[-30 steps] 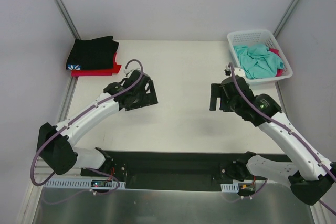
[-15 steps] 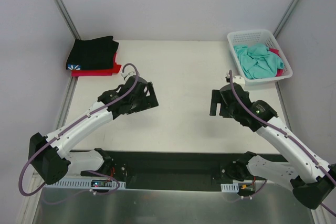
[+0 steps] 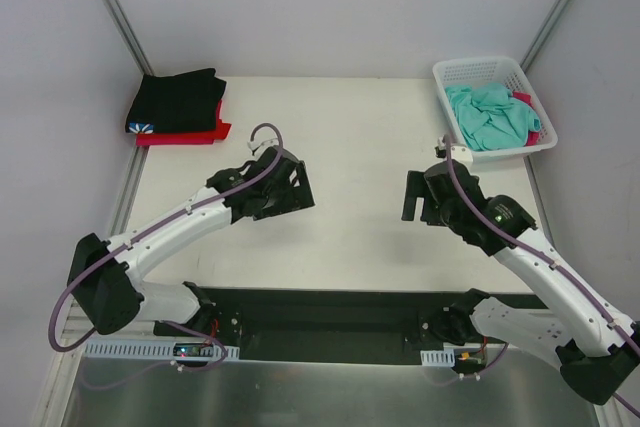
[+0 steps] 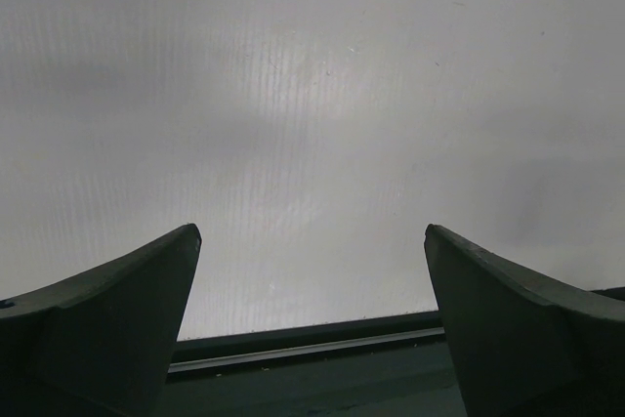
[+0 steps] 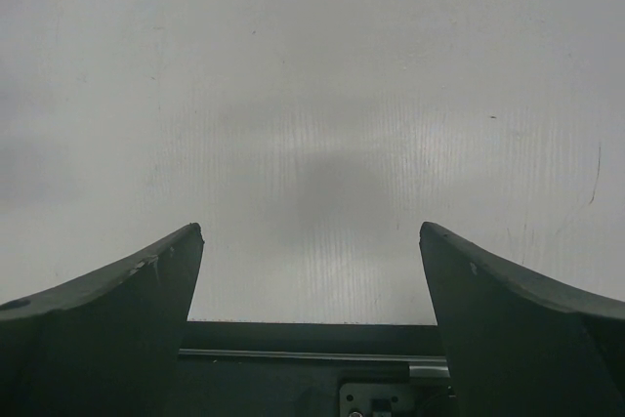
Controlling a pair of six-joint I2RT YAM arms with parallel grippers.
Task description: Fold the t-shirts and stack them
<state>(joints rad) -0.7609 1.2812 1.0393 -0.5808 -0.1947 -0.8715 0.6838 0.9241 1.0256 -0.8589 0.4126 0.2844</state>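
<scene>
The pale worktop point(image 3: 350, 127) spreads beneath both arms. Beyond the right fingers point(image 3: 412, 195), a white basket point(image 3: 478, 64) holds the teal t-shirt point(image 3: 490, 115) and pink t-shirt point(image 3: 524, 99). Beyond the left fingers point(image 3: 292, 187), the black t-shirt point(image 3: 178, 100) lies folded on the red t-shirt point(image 3: 185, 136). Both pairs of fingers are released, grasping nothing.

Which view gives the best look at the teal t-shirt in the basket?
The top external view: the teal t-shirt lies crumpled in the white basket at the table's far right. Both wrist views show none of it, only bare table under the open left hand and open right hand.
</scene>
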